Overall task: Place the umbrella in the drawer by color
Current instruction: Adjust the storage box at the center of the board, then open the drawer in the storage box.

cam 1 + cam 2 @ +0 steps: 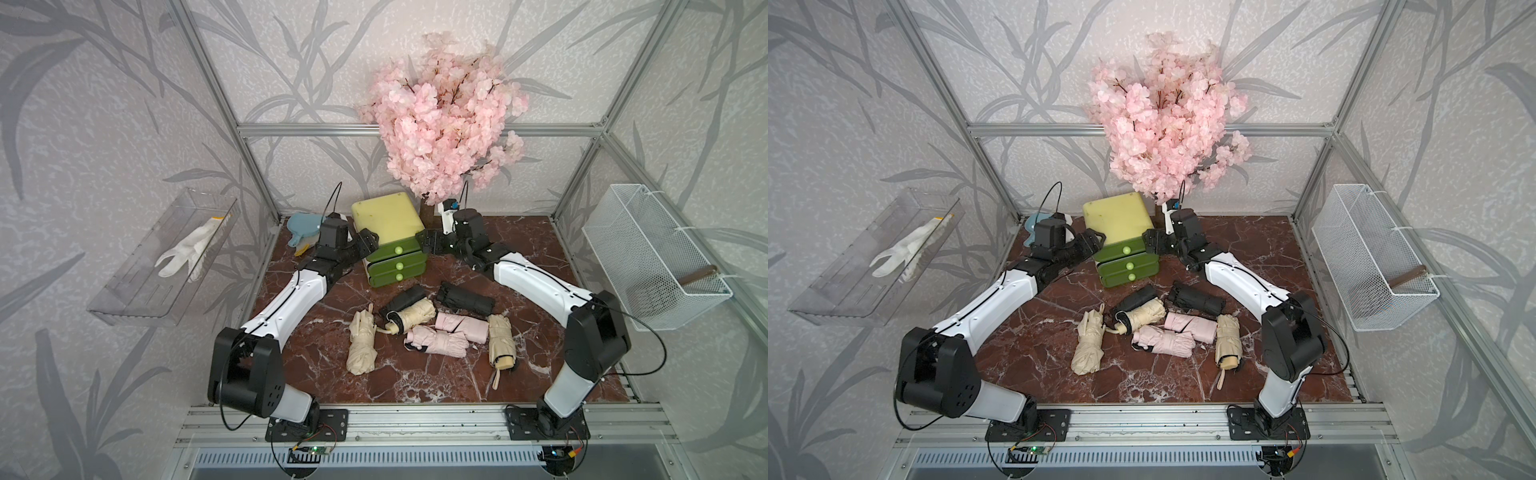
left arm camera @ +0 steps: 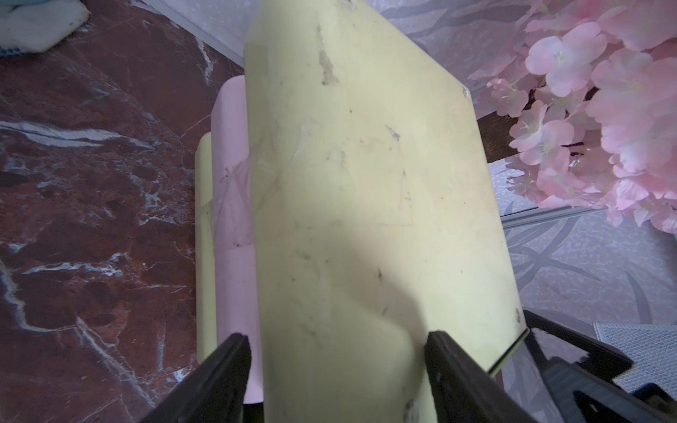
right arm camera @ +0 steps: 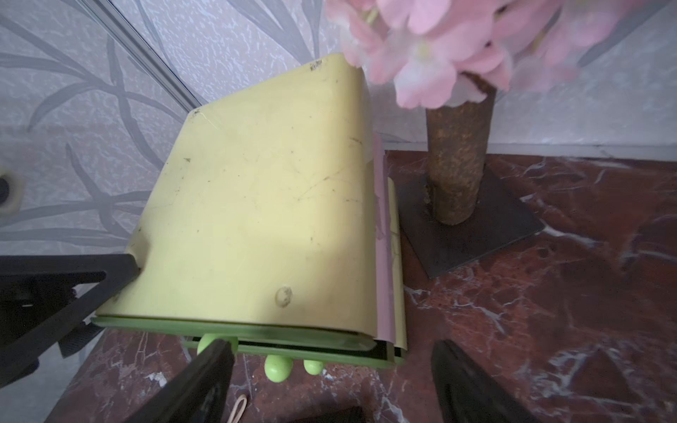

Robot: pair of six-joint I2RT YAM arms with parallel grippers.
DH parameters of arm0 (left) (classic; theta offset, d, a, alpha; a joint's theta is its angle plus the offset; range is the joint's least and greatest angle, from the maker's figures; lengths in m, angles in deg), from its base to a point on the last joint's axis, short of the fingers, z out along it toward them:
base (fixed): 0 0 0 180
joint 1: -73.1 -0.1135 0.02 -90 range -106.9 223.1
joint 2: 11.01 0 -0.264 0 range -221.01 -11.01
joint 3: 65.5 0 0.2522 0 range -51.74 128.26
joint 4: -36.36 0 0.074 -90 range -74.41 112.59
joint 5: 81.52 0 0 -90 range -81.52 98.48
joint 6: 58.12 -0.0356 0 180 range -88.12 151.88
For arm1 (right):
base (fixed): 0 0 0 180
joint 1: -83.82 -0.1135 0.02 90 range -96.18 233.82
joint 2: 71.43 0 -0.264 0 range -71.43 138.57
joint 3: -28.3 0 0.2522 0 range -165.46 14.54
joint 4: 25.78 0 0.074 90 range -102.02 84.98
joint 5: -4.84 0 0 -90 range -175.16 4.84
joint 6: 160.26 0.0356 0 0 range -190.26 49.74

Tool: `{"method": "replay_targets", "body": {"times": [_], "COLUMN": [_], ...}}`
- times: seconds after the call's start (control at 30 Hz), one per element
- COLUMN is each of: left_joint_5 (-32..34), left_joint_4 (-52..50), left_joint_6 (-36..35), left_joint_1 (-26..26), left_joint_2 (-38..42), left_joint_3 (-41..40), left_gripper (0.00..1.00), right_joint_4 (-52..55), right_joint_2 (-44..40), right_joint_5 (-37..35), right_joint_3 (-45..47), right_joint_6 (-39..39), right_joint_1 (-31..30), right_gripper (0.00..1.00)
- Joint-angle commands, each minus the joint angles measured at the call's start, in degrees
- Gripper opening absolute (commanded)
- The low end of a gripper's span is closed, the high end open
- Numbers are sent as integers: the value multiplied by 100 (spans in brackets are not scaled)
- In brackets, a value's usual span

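Note:
The drawer unit [image 1: 388, 222] has a pale yellow top and three green drawer fronts [image 1: 397, 264] with light green knobs. It stands at the back of the marble table. Several folded umbrellas lie in front of it: black [image 1: 465, 299], beige [image 1: 361, 343] and pink [image 1: 436, 341]. My left gripper [image 1: 368, 241] is open at the unit's upper left front corner, its jaws either side of the yellow edge [image 2: 339, 337]. On the unit's right, my right gripper [image 1: 426, 243] is open at the front corner, near the knobs [image 3: 333, 346]. Neither gripper holds anything.
A pink blossom tree [image 1: 444, 124] stands behind the unit on a dark base plate [image 3: 476, 234]. A blue dustpan [image 1: 301, 226] lies at the back left. A clear tray with a white glove [image 1: 187, 249] hangs on the left wall, and a white wire basket [image 1: 652, 257] on the right.

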State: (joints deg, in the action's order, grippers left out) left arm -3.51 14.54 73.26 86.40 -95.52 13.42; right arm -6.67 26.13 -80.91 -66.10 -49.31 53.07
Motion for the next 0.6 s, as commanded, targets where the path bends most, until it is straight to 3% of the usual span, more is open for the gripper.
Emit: {"method": "replay_targets", "body": {"times": [0.0,0.27,0.43,0.57], "left_joint_5": [87,-530,-848,-946], "left_joint_4": [-645,-574,-493,-291], "left_joint_6": [-387,-412,-338,-210], "left_joint_1": [-120,-501,-556,-576], "left_joint_2": [46,-301,-493,-496], "left_joint_3": [293,563,648,543], "left_gripper": [82,83,83,83], "right_joint_4": [352,-897,-1479,-1908], "right_joint_2": [-505,-631,-458,-205], "right_joint_5": [-299,638,483,360], "right_joint_3": [-125,815,1001,1061], "right_joint_6": [-539,158,389,644], "right_joint_1": [-7,-230,-538,-720], "right_gripper": [85,70,68,61]}}
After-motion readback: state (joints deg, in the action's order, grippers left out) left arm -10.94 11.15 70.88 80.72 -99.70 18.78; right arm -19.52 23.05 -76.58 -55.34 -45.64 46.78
